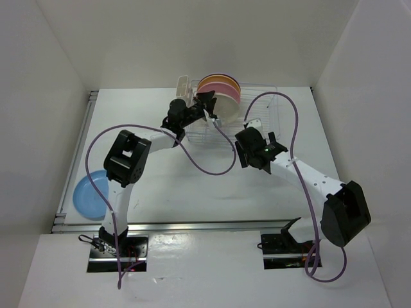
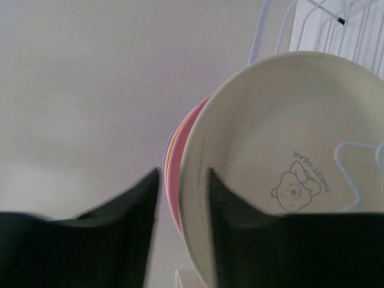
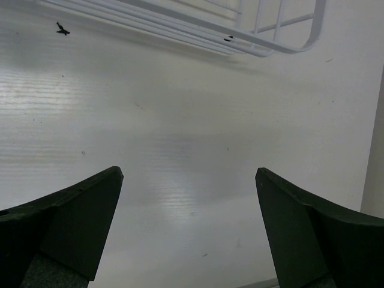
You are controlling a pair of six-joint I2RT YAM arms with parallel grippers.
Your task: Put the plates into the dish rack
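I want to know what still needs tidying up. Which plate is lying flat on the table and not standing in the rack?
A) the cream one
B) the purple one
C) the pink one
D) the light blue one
D: the light blue plate lies flat near the left edge of the table, far from the dish rack, where the other plates stand.

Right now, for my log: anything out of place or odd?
Nothing spilled or damaged. The light blue plate lies flat by the table's left edge, apart from the dish rack holding the other plates.
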